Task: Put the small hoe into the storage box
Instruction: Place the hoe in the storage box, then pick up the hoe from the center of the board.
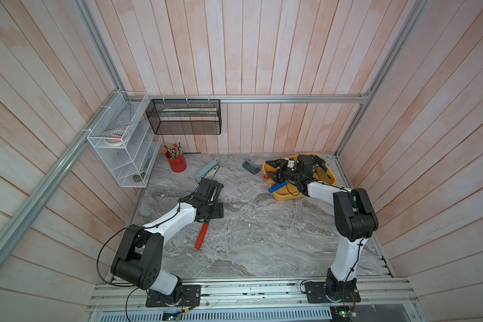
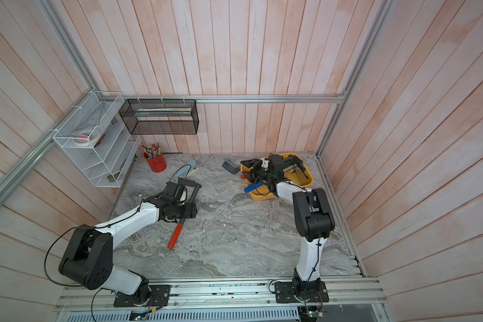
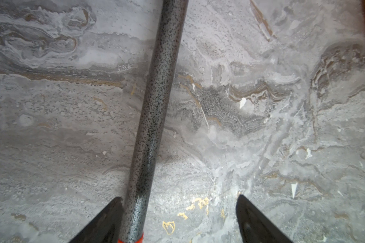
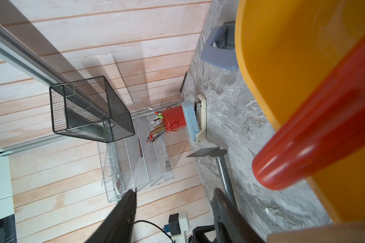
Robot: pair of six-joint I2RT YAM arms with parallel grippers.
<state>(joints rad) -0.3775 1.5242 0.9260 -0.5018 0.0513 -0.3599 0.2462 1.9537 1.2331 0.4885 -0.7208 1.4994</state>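
The small hoe lies flat on the marble table, its red handle (image 1: 202, 237) (image 2: 175, 235) toward the front and its speckled grey shaft (image 3: 156, 109) running back under my left wrist. My left gripper (image 1: 208, 220) (image 3: 179, 196) hangs open over the shaft near the red grip; the shaft lies below the fingers, nearer one than the other. The storage box (image 1: 329, 178) (image 2: 308, 178) (image 4: 261, 63), a shallow yellow tray, sits at the back right. My right gripper (image 1: 273, 170) (image 4: 175, 190) is open and empty above its left rim. The hoe's head (image 4: 207, 152) shows in the right wrist view.
Inside the tray lie a blue-handled tool (image 1: 276, 187) and a red-handled tool (image 4: 303, 136). On the table stand a red pencil cup (image 1: 176, 163), a light-blue stapler (image 1: 207, 170) and a grey-blue block (image 1: 250, 166). A black mesh basket (image 1: 184, 117) and white wire rack (image 1: 123, 142) hang on the walls.
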